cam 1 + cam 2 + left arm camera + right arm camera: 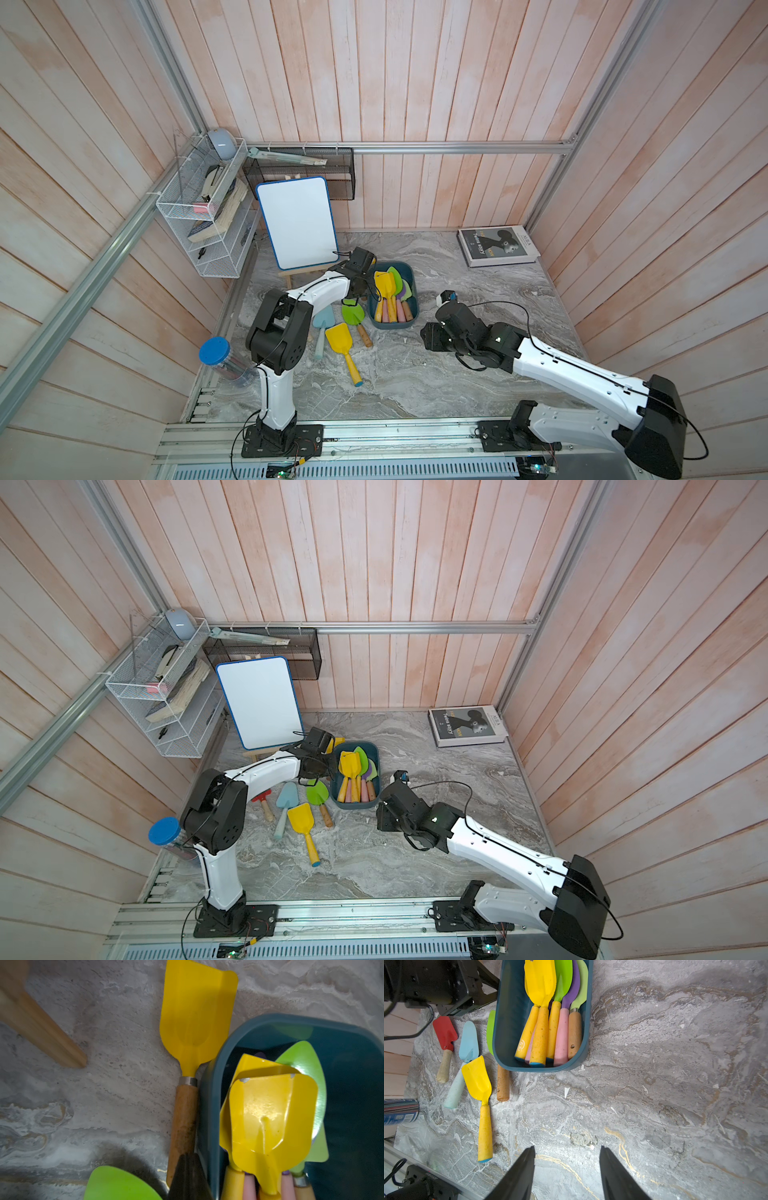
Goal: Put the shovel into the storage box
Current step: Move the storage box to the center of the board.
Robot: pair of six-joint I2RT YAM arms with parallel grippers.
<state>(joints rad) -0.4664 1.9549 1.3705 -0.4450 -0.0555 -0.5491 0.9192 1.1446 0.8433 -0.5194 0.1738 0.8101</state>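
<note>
Arm L: left gripper (188, 1157) has its jaws pressed together with nothing seen between them, tips over the handle end of the yellow flat-bladed shovel with a wooden handle (195, 1022); whether they touch cannot be told. This shovel lies on the grey marbled tabletop (93, 1095), right against the outer wall of the dark teal plastic storage box (270, 1019), which holds several coloured shovels (542, 1022). Arm R: right gripper (567, 1148) has its jaws apart and empty, above bare tabletop near the box.

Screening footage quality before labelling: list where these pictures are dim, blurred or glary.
Left wrist view: dim and shadowed, wooden bar blurred, glare on the top yellow shovel blade in the storage box. Right wrist view: bright, sharp. Both top views: evenly lit.
</note>
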